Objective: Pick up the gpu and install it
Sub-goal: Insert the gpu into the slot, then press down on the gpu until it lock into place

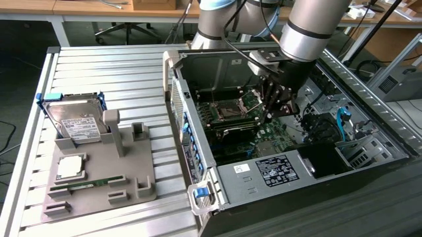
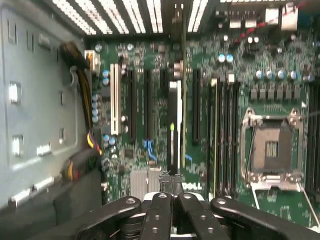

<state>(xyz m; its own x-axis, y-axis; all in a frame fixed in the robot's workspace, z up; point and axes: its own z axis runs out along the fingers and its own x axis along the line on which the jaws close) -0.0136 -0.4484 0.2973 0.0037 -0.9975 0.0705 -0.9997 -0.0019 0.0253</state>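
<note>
In the wrist view the gpu (image 2: 174, 115) appears edge-on as a thin dark card, standing over the expansion slots of the green motherboard (image 2: 145, 60). My gripper (image 2: 173, 195) is shut on nothing, with the black fingers (image 2: 158, 210) pressed together. In the exterior view the gripper (image 1: 274, 103) reaches down inside the open computer case (image 1: 197, 123), and the dark gpu (image 1: 267, 112) stands free of its fingers over the motherboard (image 1: 267, 136), beside the CPU socket (image 1: 231, 109). Whether the card touches a slot I cannot tell.
A grey parts stand (image 1: 99, 173) on the exterior view's left holds a silver hard drive (image 1: 76, 123), a CPU (image 1: 69, 168) and a green memory stick (image 1: 86, 185). The case holds a power supply (image 1: 277, 170), blue cables (image 1: 341, 118) and yellow-black wires (image 2: 82, 90).
</note>
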